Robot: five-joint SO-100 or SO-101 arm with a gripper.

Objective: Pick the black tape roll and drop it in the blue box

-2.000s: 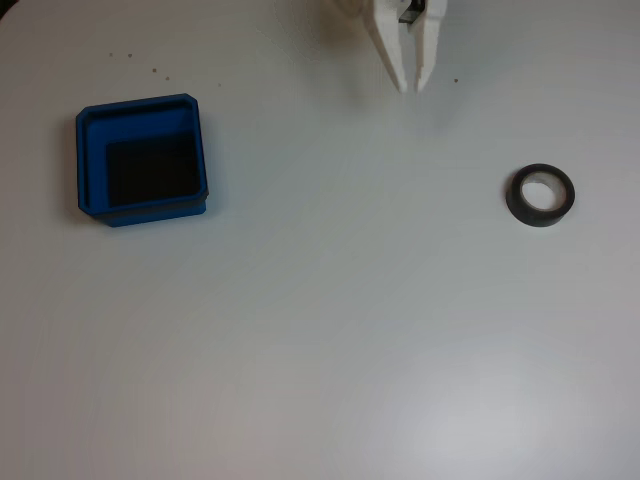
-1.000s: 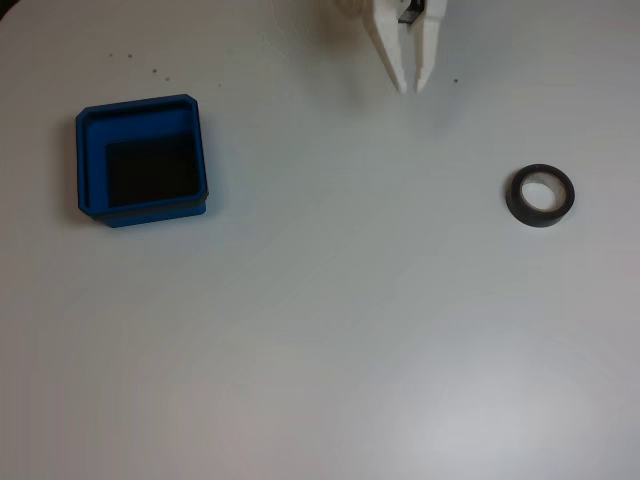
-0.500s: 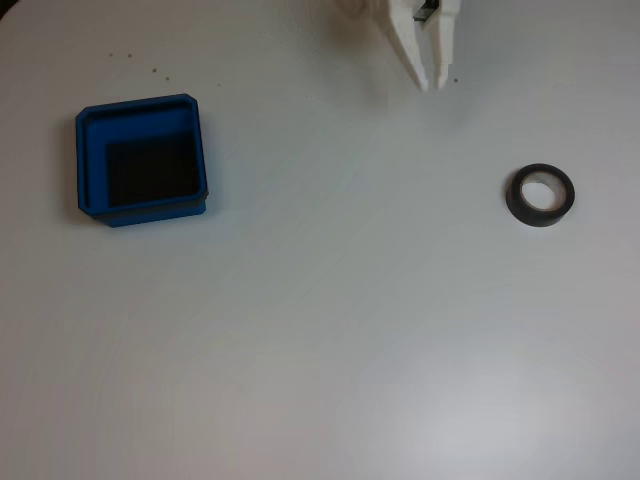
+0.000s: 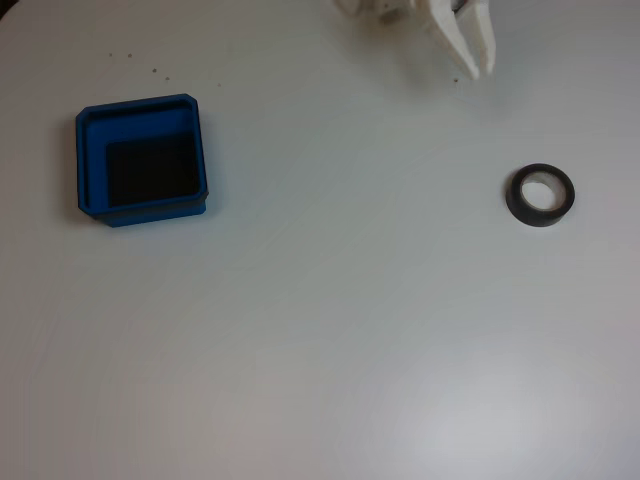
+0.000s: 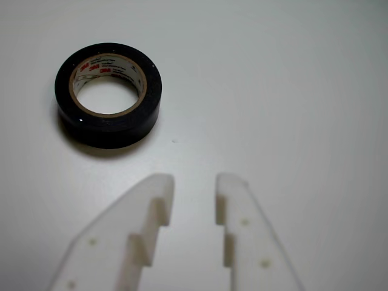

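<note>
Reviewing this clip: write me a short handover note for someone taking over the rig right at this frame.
Gripper: open with a narrow gap, holding nothing, at the top edge of the fixed view.
Black tape roll: lying flat on the white table, right side of the fixed view, below and to the right of the gripper; in the wrist view it sits ahead and to the left of the fingertips, not touched.
Blue box: far left of the fixed view, nothing in it.
Done: nothing picked up.
Left: line up over the roll, grasp it, carry it across to the box, release.

Place unclear: plain white tabletop [image 4: 320,350], nothing else telling.
</note>
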